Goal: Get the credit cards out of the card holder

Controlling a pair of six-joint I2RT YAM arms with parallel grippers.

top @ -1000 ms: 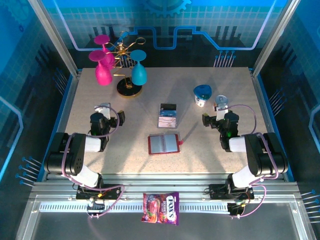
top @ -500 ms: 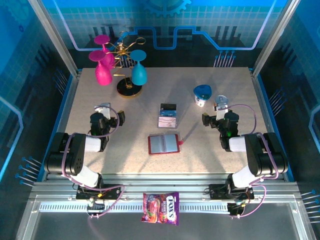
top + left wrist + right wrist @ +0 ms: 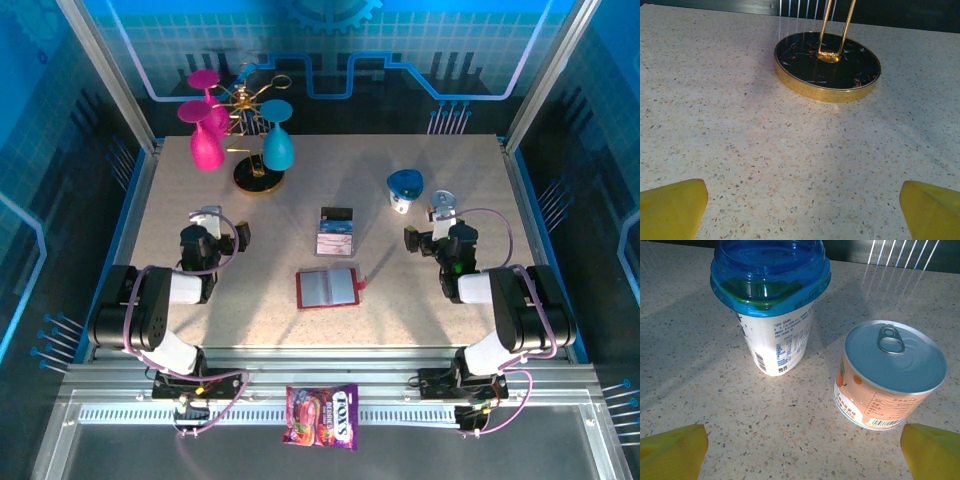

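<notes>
The red card holder (image 3: 327,288) lies open and flat at the table's middle front, grey inner pockets up, its snap tab pointing right. Just beyond it lie credit cards (image 3: 336,232) in a small overlapping pile, a dark one farthest back and blue and pale ones nearer. My left gripper (image 3: 222,223) hovers low over the table well left of them, open, its yellow fingertips (image 3: 671,207) wide apart over bare table. Off to the right of the cards my right gripper (image 3: 430,226) sits low too, open, with nothing between its fingertips (image 3: 932,452).
A gold-rimmed black stand base (image 3: 827,65) is ahead of the left gripper, carrying pink and teal glasses (image 3: 277,148). A blue-lidded yogurt cup (image 3: 772,305) and a tin can (image 3: 890,375) stand just in front of the right gripper. A candy bag (image 3: 322,414) lies on the front rail.
</notes>
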